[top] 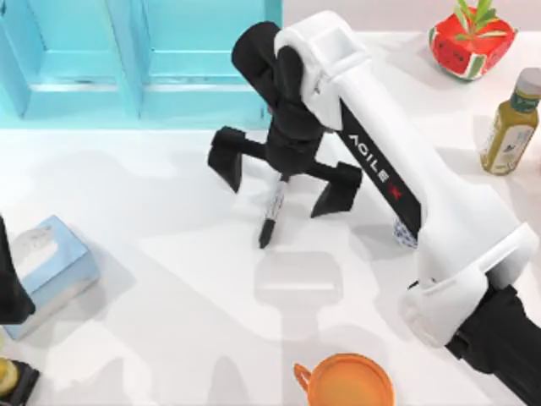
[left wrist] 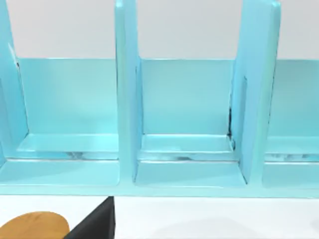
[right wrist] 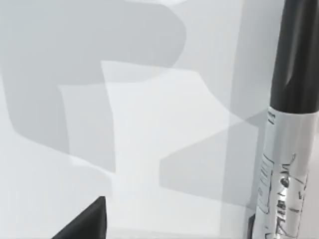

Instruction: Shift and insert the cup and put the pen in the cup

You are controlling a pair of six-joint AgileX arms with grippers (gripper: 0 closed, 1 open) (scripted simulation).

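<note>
Your right gripper point(top: 287, 179) hangs over the middle of the table point(top: 169, 296), its two blocky matte-black jaws spread wide apart like an inverted V. The pen point(top: 273, 211) sits between them, running down from the gripper's palm: a slim, smooth cylinder with a white labelled middle and a black end. From above, its long axis runs nearly straight toward the near edge of the table, leaning slightly left, with the black end farthest from the palm. Neither jaw tip touches it, and you cannot tell whether it is gripped higher up or resting on the table.

In the right wrist view the pen point(right wrist: 289, 149) shows a glossy black section joined to a silvery-white band printed with black lettering, over a plain white table crossed by soft grey shadows.

The cup point(top: 406, 233), white with a dense blue pattern, peeks out from under the right arm's white shell, to the right of the jaws and mostly hidden.

Toward the near edge, past the jaws, stands an orange cup point(top: 348, 381) with a round rim and a small handle. Beyond the jaws is a glossy turquoise rack point(top: 127, 68) with upright dividers. Your left arm is parked at the table's left edge, and you cannot tell how its jaws stand.
</note>
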